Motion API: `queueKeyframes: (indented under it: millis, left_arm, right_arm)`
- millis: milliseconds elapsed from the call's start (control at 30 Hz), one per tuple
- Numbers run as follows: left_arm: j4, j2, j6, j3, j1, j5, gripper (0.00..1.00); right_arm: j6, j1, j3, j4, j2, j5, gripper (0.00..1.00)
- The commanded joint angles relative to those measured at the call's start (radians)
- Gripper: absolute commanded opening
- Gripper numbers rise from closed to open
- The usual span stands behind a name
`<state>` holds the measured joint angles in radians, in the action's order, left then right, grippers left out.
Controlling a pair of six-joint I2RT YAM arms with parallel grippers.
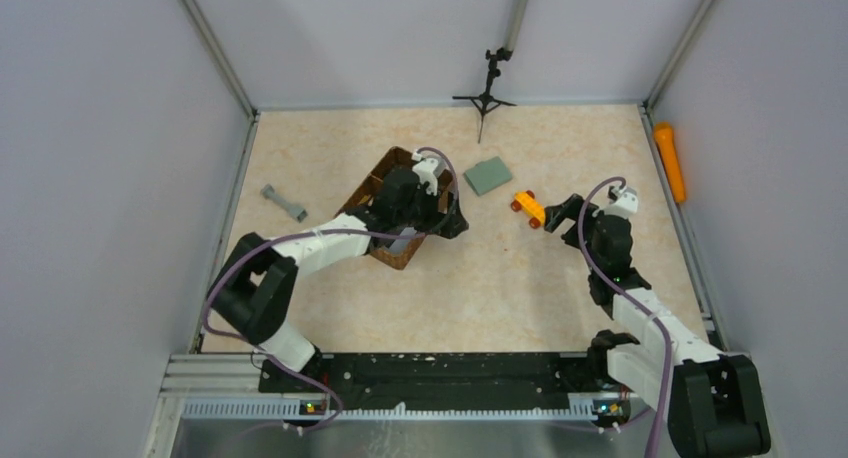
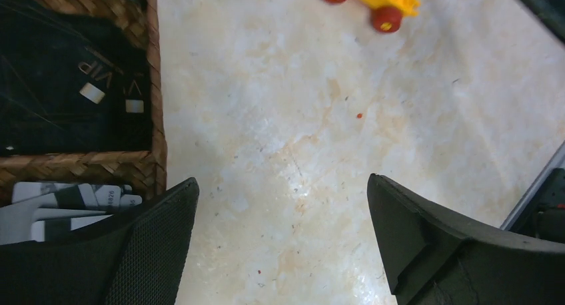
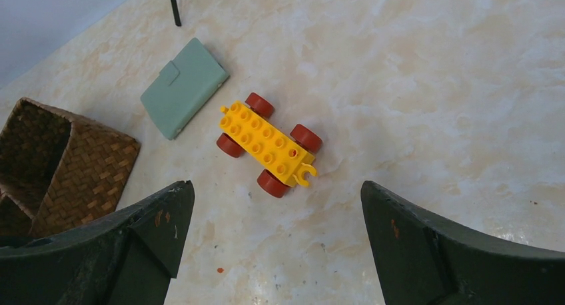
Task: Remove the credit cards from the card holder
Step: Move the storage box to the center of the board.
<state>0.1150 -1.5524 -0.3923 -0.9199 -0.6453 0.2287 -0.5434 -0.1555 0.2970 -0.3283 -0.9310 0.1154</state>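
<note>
Marbled tabletop is bearing the shut card holder (image 3: 183, 86) beside a toy car (image 3: 270, 144); left gripper (image 2: 283, 238) and right gripper (image 3: 276, 252) are hanging wide, empty; credit cards (image 2: 66, 202) are lying in the wicker tray (image 3: 86, 158), so probably finishing, next calling for withdrawal.

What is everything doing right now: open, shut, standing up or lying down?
Wallet: shut, lying flat on the table.
Toy car: upright on its wheels, nothing touching it.
Basket: upright, with cards inside.
Dark cards: lying flat in one basket compartment.
Pale cards: overlapping in the next compartment.
Left gripper: open, empty.
Right gripper: open, empty.
</note>
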Motion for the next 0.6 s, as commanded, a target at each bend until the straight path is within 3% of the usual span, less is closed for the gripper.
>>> queueKeyframes:
  millis: [0, 200, 367, 567]
  left_arm:
    - [-0.142, -0.116, 0.025, -0.144, -0.034, -0.023, 0.99]
    - [-0.327, -0.308, 0.022, -0.322, -0.052, -0.086, 0.98]
    - [-0.473, -0.388, -0.065, -0.414, -0.022, -0.301, 0.99]
    - [-0.404, -0.361, -0.222, -0.321, 0.163, -0.137, 0.99]
  right_arm:
    - [-0.004, -0.005, 0.05, -0.033, -0.004, -0.007, 0.98]
    - [-0.002, -0.005, 0.055, -0.043, -0.024, -0.006, 0.97]
    - [-0.001, -0.006, 0.064, -0.062, -0.055, -0.024, 0.95]
    - [0.0, -0.004, 0.082, -0.077, -0.108, -0.04, 0.95]
